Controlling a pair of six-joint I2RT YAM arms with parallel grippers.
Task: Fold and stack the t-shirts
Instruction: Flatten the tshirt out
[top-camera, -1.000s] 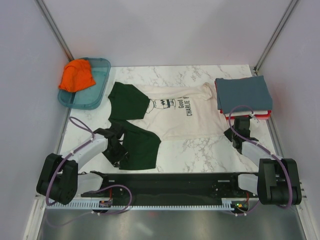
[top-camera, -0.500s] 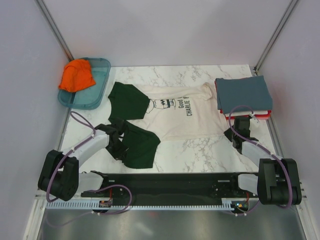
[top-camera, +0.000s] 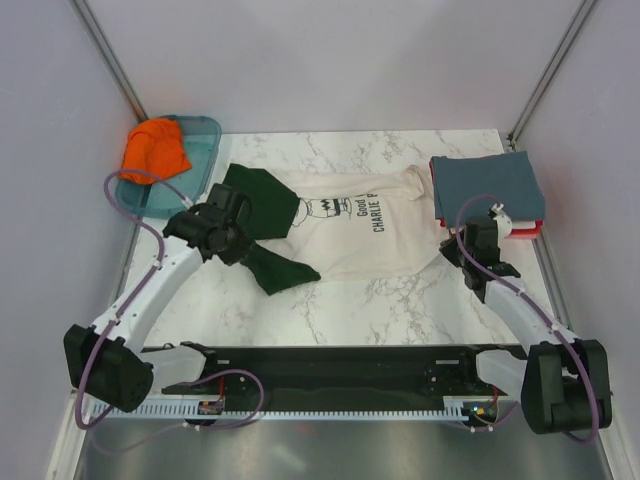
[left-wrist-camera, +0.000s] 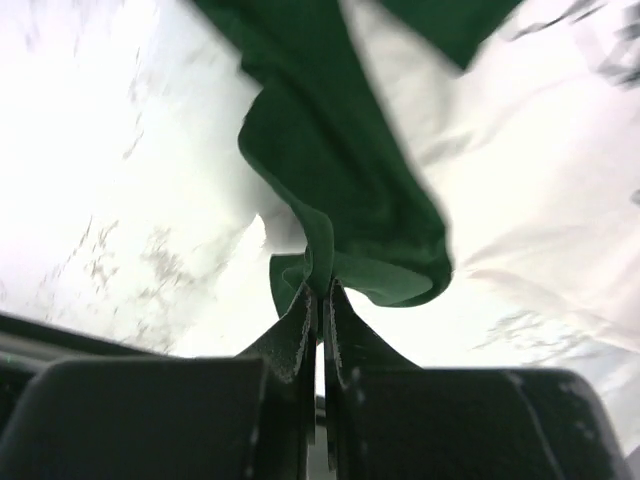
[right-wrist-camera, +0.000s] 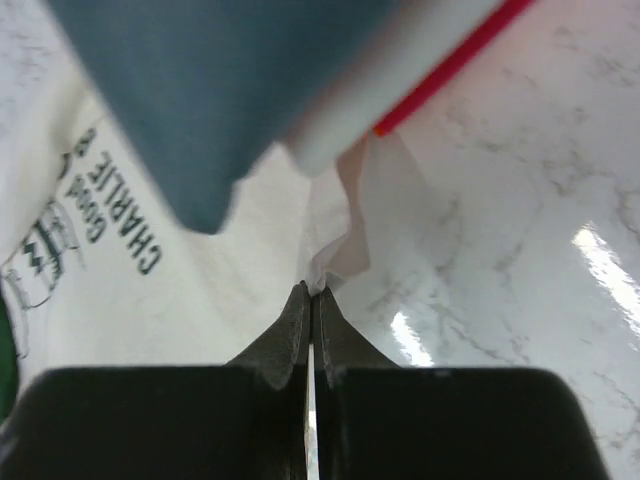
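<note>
A cream t-shirt (top-camera: 350, 225) with dark green sleeves and a black chest print lies spread across the middle of the marble table. My left gripper (top-camera: 240, 243) (left-wrist-camera: 320, 290) is shut on the near green sleeve (left-wrist-camera: 340, 200), which hangs lifted and bunched from the fingertips. At the shirt's right end my right gripper (top-camera: 455, 250) (right-wrist-camera: 312, 290) is shut on a corner of the cream hem (right-wrist-camera: 345, 235), raised off the table. An orange t-shirt (top-camera: 153, 150) lies crumpled in the tray. A slate-blue folded t-shirt (top-camera: 487, 187) (right-wrist-camera: 220, 90) tops a stack at the right.
The translucent teal tray (top-camera: 200, 175) stands at the back left, close to my left arm. White and red folded shirts (top-camera: 525, 228) show under the blue one. The enclosure's walls stand close on both sides. Bare marble (top-camera: 380, 300) stretches along the near edge.
My left gripper shut on the near green sleeve, then lifted it up and away from the near edge. My right gripper closed on the hem corner and rose slightly.
</note>
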